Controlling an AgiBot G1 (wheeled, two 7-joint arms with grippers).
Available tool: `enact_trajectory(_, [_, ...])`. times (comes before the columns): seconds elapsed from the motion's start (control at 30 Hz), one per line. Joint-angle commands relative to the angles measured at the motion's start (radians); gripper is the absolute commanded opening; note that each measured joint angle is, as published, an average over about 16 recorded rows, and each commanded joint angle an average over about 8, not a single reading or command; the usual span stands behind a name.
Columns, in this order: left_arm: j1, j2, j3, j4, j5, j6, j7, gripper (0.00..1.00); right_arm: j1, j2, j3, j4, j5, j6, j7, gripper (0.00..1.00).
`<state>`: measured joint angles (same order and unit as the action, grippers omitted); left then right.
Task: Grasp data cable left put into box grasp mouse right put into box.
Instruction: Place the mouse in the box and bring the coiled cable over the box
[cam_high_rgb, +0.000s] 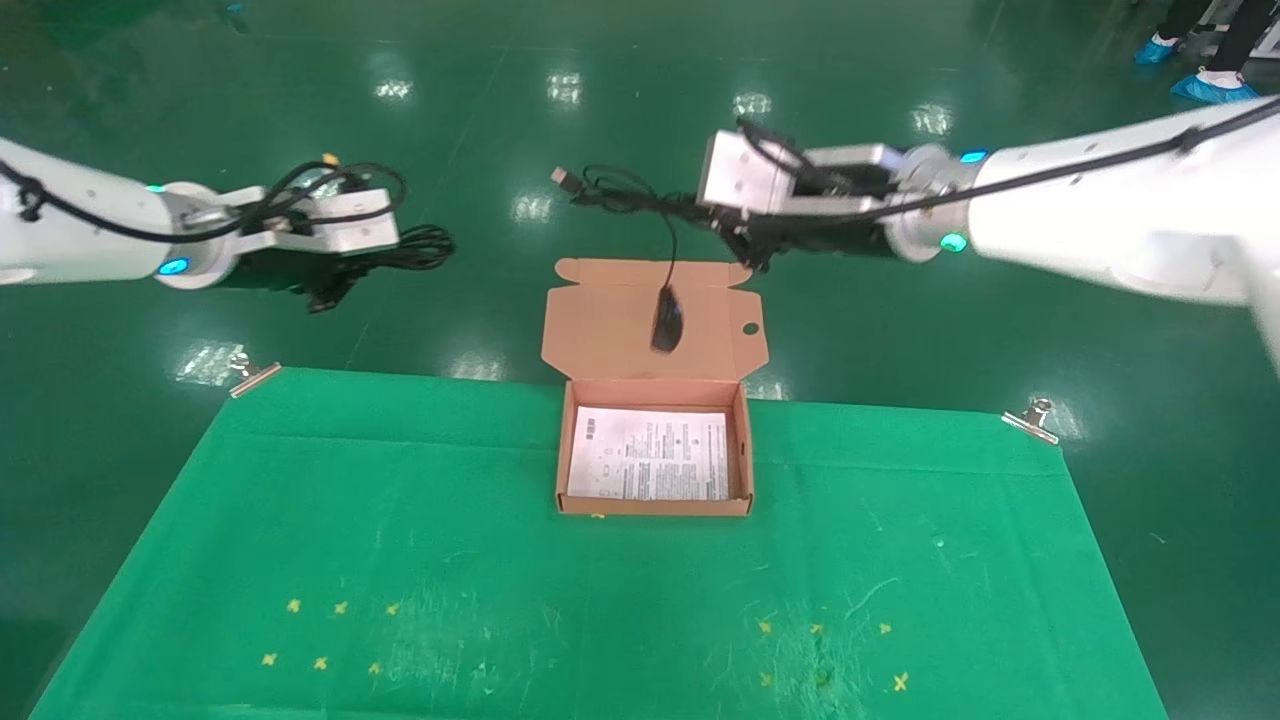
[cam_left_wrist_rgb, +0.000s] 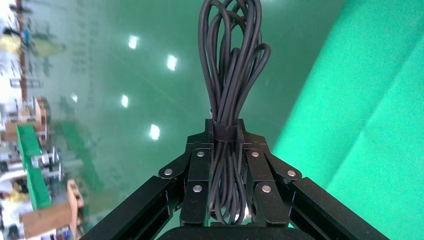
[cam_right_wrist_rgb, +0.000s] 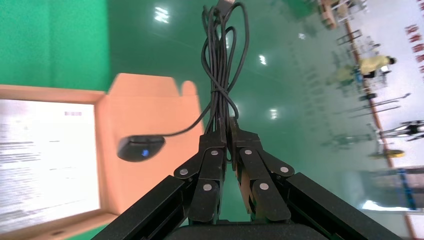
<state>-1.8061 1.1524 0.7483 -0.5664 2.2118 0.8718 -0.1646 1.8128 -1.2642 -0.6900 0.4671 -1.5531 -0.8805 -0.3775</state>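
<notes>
I've got the data cable (cam_left_wrist_rgb: 227, 85) pinched in the left tool (cam_left_wrist_rgb: 226, 150), fingers narrow on the bundle right at its black tie band, long loops sticking out past the tips; in head view the cable (cam_high_rgb: 415, 247) is up in the air off to the left, beyond the far edge of the counter (cam_high_rgb: 300, 500), over the green floor (cam_high_rgb: 150, 330), well apart from the box. The mouse (cam_high_rgb: 666, 319) isn't gripped by its body: it hangs on its thin cord (cam_high_rgb: 672, 255) below the right tool (cam_high_rgb: 735, 232), in front of the open lid (cam_high_rgb: 600, 320), just beyond the box's far wall. Right wrist view shows the right tool's fingers (cam_right_wrist_rgb: 212, 155) closed tight on the bunched cord, w/ the mouse (cam_right_wrist_rgb: 141, 147) dangling, blue light on, over the lid. Silver USB plug (cam_high_rgb: 563, 179) sticks out to the left of the right tool. The box (cam_high_rgb: 655, 505) sits open at the far middle of the counter, approx between the two arms, lid folded back away from me, round hole (cam_high_rgb: 749, 328) on its right tab, white printed sheet (cam_high_rgb: 650, 455) flat inside. Counter has a green cloth w/ small yellow marks (cam_high_rgb: 330, 635) near me & metal clips (cam_high_rgb: 1030, 418) at the far corners.
</notes>
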Motion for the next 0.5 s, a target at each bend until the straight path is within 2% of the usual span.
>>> enact_trajectory(0.03, [0.004, -0.013, 0.005, -0.003, 0.014, 0.006, -0.013, 0.00, -0.013, -0.008, -0.002, -0.011, 0.001, 0.000, -0.004, 0.00])
enact_trajectory(0.27, [0.017, -0.050, 0.020, -0.047, 0.061, 0.046, -0.076, 0.00, -0.053, -0.054, 0.004, -0.052, 0.031, -0.007, -0.020, 0.00])
enact_trajectory(0.5, [0.033, -0.069, 0.026, -0.106, 0.086, 0.067, -0.126, 0.00, -0.098, -0.062, 0.000, -0.106, 0.040, 0.003, -0.013, 0.00])
